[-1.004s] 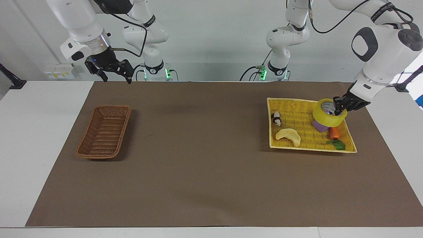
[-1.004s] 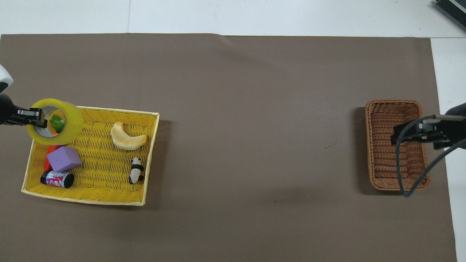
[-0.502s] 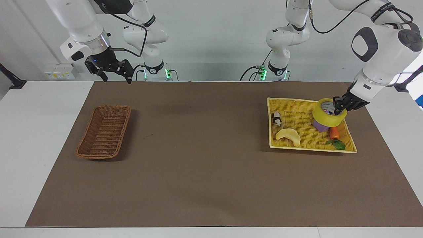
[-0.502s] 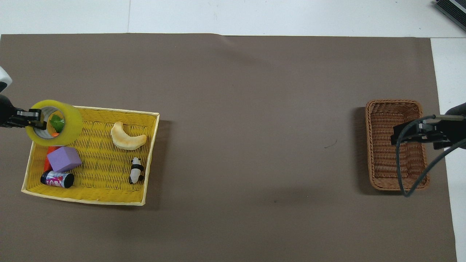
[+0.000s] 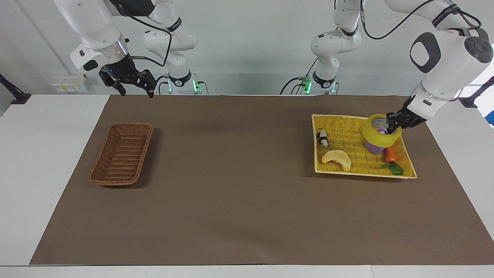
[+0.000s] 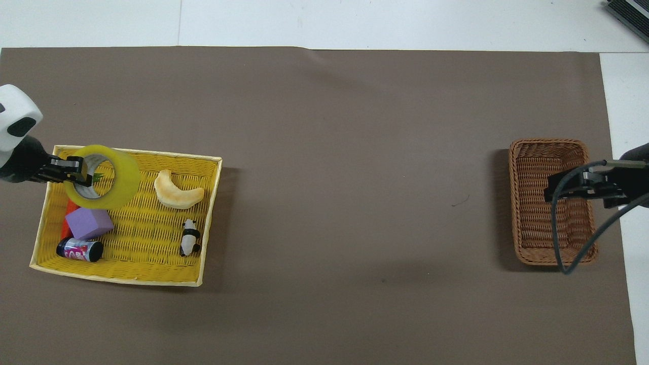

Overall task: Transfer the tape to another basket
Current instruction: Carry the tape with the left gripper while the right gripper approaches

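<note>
The tape [image 5: 376,139], a wide yellow roll with a grey-white core, hangs tilted above the yellow woven tray [image 5: 347,143], over its corner at the left arm's end. My left gripper [image 5: 393,125] is shut on the roll's wall, one finger inside the core. In the overhead view the tape [image 6: 124,180] and the left gripper [image 6: 76,170] lie over the tray [image 6: 147,238]. The brown wicker basket [image 5: 121,154] stands empty at the right arm's end. My right gripper [image 5: 135,85] waits open, high over the basket [image 6: 532,233].
In the tray lie a pale crescent piece [image 5: 337,158], a panda figure [image 5: 322,138], a purple block [image 5: 373,147], a carrot [image 5: 390,155] with a green leaf [image 5: 393,168], and a small can [image 6: 80,249]. A brown mat [image 5: 239,185] covers the table.
My left gripper has carried the tape a little toward the right arm's end, from over the tray's edge to over its inside. The right arm has not moved.
</note>
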Motion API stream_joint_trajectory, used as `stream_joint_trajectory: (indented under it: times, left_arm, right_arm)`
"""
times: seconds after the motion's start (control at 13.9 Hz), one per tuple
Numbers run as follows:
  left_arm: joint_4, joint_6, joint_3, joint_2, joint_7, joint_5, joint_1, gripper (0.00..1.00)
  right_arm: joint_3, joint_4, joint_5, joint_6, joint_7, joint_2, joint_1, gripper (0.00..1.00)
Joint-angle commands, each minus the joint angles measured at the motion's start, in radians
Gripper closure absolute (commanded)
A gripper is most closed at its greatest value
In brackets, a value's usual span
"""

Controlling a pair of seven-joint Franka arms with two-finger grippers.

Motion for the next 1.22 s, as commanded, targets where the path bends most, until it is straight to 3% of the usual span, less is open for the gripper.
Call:
stream_joint_trajectory:
  times: [0.0,0.5,0.65,0.86,1.15]
  left_arm:
    - [-0.020,-0.015,0.009,-0.032,-0.110,-0.014,-0.097,1.00]
    - [-0.020,-0.009,0.008,-0.041,-0.374,-0.103,-0.298,1.00]
    - [-0.020,0.006,0.008,-0.043,-0.431,-0.114,-0.365,1.00]
    - [-0.044,0.072,0.008,-0.058,-0.442,-0.133,-0.435,1.00]
    - [-0.133,0.201,0.006,-0.090,-0.431,-0.260,-0.474,1.00]
  right_arm:
    - [0.008,-0.011,0.021,0.009,-0.027,-0.015,-0.016,0.00]
    - [0.014,-0.017,0.013,0.015,-0.040,-0.018,-0.013,0.00]
    - [0.014,-0.034,0.021,0.151,-0.027,0.013,0.001,0.00]
    - [0.024,-0.049,0.050,0.190,-0.035,0.099,0.008,0.00]
    - [0.024,-0.152,0.053,0.291,-0.012,0.126,0.090,0.00]
